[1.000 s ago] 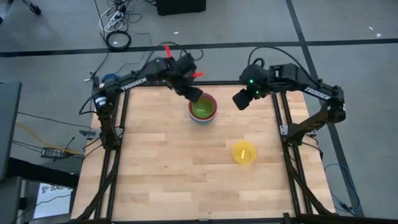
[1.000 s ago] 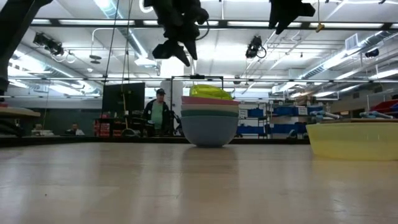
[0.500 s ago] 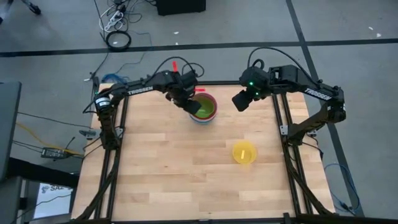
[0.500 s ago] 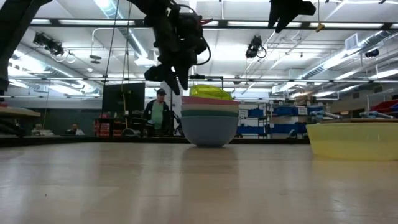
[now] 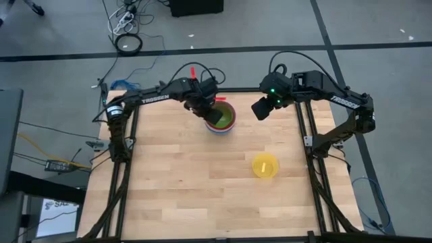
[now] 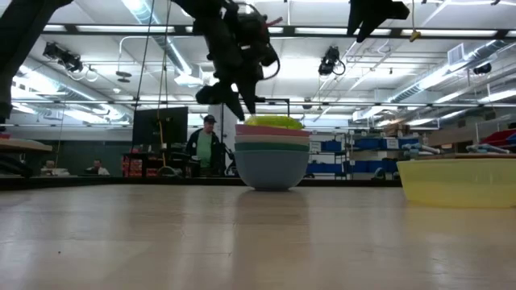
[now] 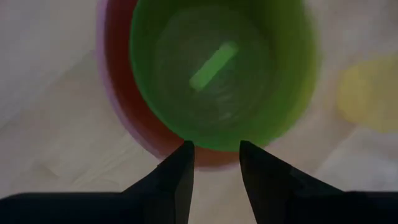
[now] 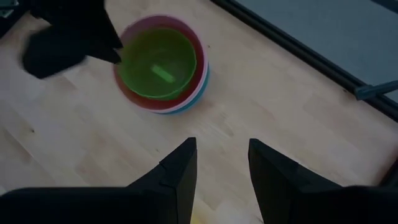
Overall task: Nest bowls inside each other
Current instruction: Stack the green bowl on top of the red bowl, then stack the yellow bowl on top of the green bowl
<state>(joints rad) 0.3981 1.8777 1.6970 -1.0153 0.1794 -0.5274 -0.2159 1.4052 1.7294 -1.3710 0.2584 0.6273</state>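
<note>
Several bowls are nested in a stack near the table's far edge, with the lime green bowl innermost and on top. A blue bowl carries the stack on the table. My left gripper is open and points steeply down at the lime bowl's left rim. A yellow bowl stands alone on its base at the right. My right gripper hangs open, high above the table, right of the stack, with nothing in it. My left gripper meets the lime green bowl's rim on the stack's left side with the tips of its open fingers. They come from above, slanting in from the left. The bowl sits nearly level in the stack.
Bare wooden table lies near and left of the stack. Black frame rails run along the table's edges. In the low view a person stands in the room behind the table.
My left gripper has come down toward the stack and now stands at the lime bowl's left rim. The lime bowl, which sat tilted with its left side high, now lies flatter and lower in the stack.
</note>
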